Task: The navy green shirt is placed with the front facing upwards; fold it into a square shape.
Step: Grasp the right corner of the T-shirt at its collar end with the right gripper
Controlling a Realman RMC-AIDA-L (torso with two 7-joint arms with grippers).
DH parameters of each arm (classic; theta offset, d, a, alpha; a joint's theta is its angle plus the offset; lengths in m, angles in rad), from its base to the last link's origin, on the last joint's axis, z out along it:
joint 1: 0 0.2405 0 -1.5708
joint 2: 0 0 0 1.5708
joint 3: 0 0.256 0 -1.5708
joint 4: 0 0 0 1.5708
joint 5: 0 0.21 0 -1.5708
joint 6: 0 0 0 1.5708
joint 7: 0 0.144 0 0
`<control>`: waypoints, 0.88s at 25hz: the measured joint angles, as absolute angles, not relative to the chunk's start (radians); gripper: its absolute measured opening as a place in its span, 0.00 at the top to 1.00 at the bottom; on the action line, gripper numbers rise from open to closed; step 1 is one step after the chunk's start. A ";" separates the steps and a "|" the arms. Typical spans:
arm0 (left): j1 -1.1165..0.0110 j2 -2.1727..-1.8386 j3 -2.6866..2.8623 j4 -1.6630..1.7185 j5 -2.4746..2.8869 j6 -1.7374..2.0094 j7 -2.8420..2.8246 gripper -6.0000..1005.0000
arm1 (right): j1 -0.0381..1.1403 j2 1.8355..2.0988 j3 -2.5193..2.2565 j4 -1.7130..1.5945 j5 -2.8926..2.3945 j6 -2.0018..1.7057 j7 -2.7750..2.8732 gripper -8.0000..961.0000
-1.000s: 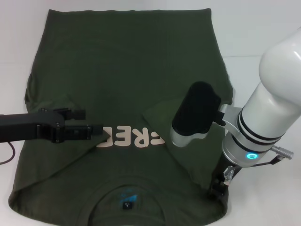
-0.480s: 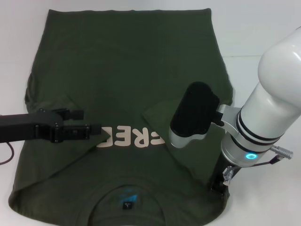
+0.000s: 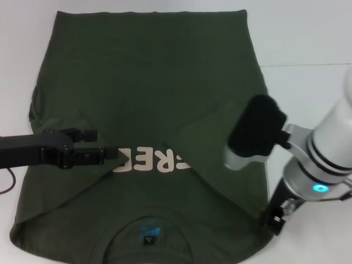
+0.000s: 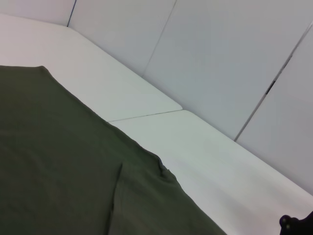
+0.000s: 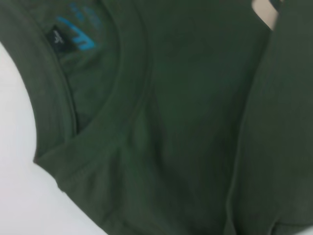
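Note:
The navy green shirt (image 3: 148, 82) lies spread on the white table, collar toward me, with both sleeves folded inward over the chest. Its pale lettering (image 3: 157, 160) shows between the two flaps, and the neck label (image 3: 148, 239) sits near the front edge. My left gripper (image 3: 113, 153) hangs above the left flap, its tip at the first letter. My right gripper (image 3: 273, 221) is at the shirt's near right corner, right at the fabric edge. The right wrist view shows the collar and label (image 5: 58, 36). The left wrist view shows green cloth (image 4: 58, 171), the white table and pale walls.
White table (image 3: 308, 44) surrounds the shirt, with a seam running across at the right. A thin red cable (image 3: 8, 181) trails from the left arm over the table, left of the shirt. Pale wall panels (image 4: 220, 58) stand behind the table.
My right arm has swung to the right, carrying its gripper outward along the shirt's near right corner. More of the right flap now shows. The left arm has not moved.

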State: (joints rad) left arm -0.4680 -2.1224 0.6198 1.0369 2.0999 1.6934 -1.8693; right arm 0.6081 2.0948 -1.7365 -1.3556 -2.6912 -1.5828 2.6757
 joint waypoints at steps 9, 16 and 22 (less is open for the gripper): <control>-0.461 -2.126 0.619 1.037 2.105 1.686 -1.873 0.08 | 0.464 2.094 -1.597 -1.395 -2.680 -1.590 2.611 0.97; -0.452 -2.129 0.615 1.130 2.269 1.674 -2.065 0.08 | 0.446 2.095 -1.584 -1.414 -2.675 -1.609 2.608 0.97; -0.410 -2.137 0.604 1.379 2.430 1.712 -2.380 0.08 | 0.458 2.094 -1.569 -1.419 -2.675 -1.623 2.602 0.97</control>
